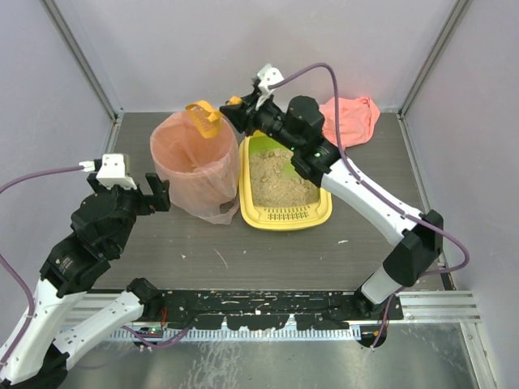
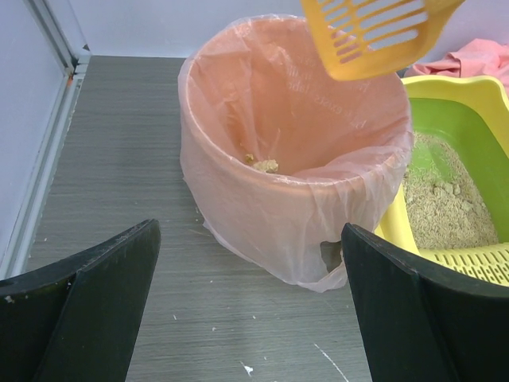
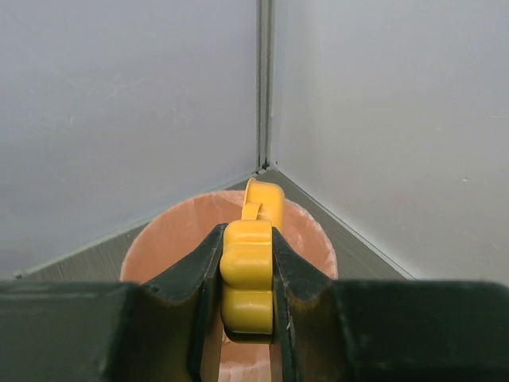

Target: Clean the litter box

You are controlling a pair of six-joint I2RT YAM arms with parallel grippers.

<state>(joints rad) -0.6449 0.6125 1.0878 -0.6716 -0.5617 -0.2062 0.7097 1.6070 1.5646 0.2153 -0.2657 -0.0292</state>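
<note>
Scoop (image 1: 204,119), yellow, slotted: handle pinched between right gripper (image 1: 242,113) jaws, blade held over bin (image 1: 190,170) lined with pink bag (image 2: 238,207). Clumps (image 2: 262,165) at bin bottom. Litter box (image 1: 285,219): on table (image 1: 243,259), just right of bin, touching bag; beige litter (image 1: 280,174) inside. Left gripper (image 1: 156,192): jaws spread wide, near bin left side, facing it.

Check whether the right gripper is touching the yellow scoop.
Touching. Right wrist view: the right gripper squeezes the handle of the yellow scoop, no gap.
</note>
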